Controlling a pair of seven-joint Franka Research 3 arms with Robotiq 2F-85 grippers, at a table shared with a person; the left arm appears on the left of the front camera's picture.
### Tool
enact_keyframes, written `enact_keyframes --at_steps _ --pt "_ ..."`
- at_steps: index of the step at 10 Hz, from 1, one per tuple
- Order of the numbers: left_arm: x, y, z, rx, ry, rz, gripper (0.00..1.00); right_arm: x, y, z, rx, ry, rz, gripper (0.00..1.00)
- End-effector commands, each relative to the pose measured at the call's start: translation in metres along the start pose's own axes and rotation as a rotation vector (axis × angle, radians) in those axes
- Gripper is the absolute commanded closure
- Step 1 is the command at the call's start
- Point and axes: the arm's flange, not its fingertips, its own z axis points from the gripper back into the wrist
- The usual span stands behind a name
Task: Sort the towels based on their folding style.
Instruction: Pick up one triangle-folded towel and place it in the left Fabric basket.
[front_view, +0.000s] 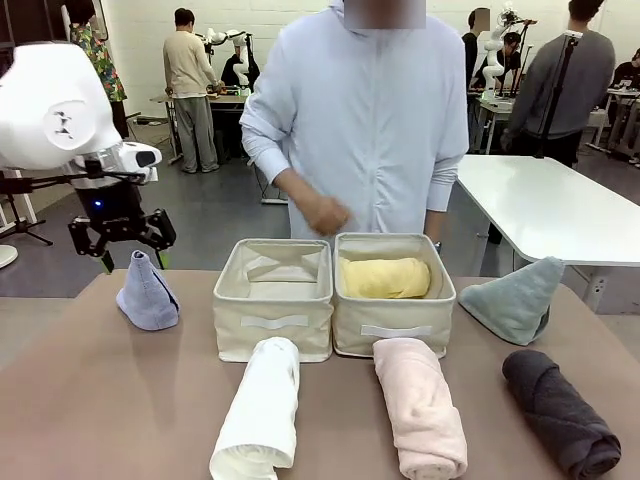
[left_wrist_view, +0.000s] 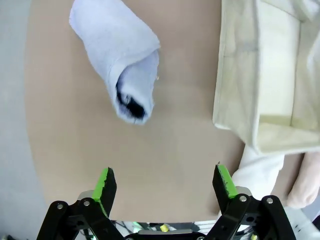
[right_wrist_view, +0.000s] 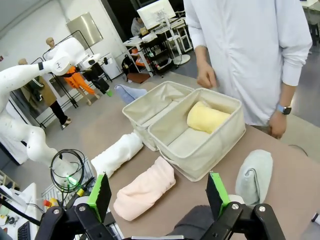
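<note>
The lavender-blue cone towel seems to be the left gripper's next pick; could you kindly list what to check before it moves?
1. Left gripper open: ok.
2. Gripper centred over the lavender-blue towel: cannot tell; the left wrist view shows the towel off to one side.
3. Towel apart from the left bin: ok.
4. Styles kept in separate bins: ok; the yellow towel, a roll, lies in the right bin.
5. Person's hand out of the way: cannot tell; it hangs just behind the bins.
</note>
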Motion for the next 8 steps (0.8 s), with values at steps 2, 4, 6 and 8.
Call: enact_keyframes --at_steps 2,4,6,8 --pt "0.016 0.003 0.025 -0.087 -0.081 -0.005 0.00 0.002 -0.002 -0.001 0.014 -0.033 0.019 0.00" --pt "0.012 -0.003 -0.001 -0.009 -0.016 0.024 0.00 0.002 -0.002 -0.001 0.014 -0.033 0.019 0.00" --pt "0.012 -0.003 -0.001 -0.009 -0.016 0.024 0.00 0.002 -0.002 -0.001 0.014 -0.033 0.019 0.00" --pt "0.014 -0.003 -0.001 -0.021 -0.017 0.024 0.00 0.002 -0.002 -0.001 0.014 -0.033 0.019 0.00"
